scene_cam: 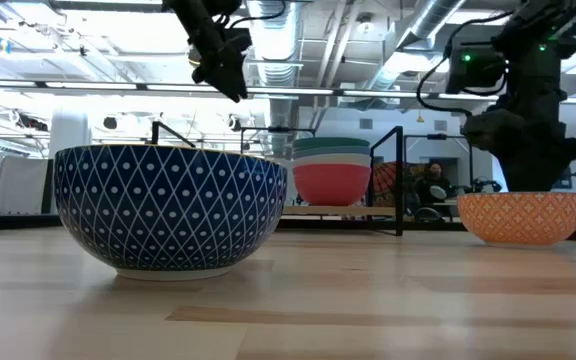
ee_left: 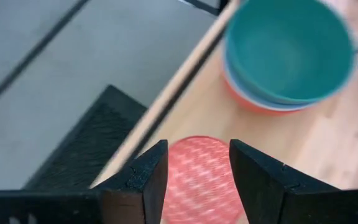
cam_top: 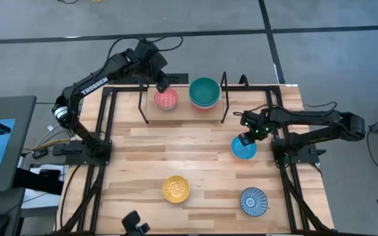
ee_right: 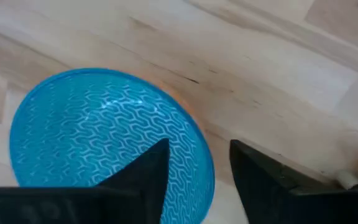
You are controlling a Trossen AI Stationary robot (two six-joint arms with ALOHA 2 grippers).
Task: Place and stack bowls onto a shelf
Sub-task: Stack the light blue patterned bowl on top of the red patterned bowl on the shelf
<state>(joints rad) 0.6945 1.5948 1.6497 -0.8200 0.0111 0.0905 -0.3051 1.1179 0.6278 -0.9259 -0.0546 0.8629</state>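
1. Nearest the front of the surface (cam_top: 209, 167), two bowls wait untouched — the yellow bowl (cam_top: 175, 189) and the striped bowl (cam_top: 253, 200).
2. Midway, at the right, the blue bowl (cam_top: 244, 149) sits on the surface. The right end effector (cam_top: 245, 138) reaches low over its rim, fingers apart astride the wall, not yet clamped.
3. Farthest back, the shelf (cam_top: 182, 105) holds the pink bowl (cam_top: 166, 99) and a stack topped by the teal bowl (cam_top: 204, 92). The left end effector (cam_top: 162, 85) hangs just above the pink bowl, fingers apart, empty.
4. By my count — roughly half done; three bowls are left to shelve.
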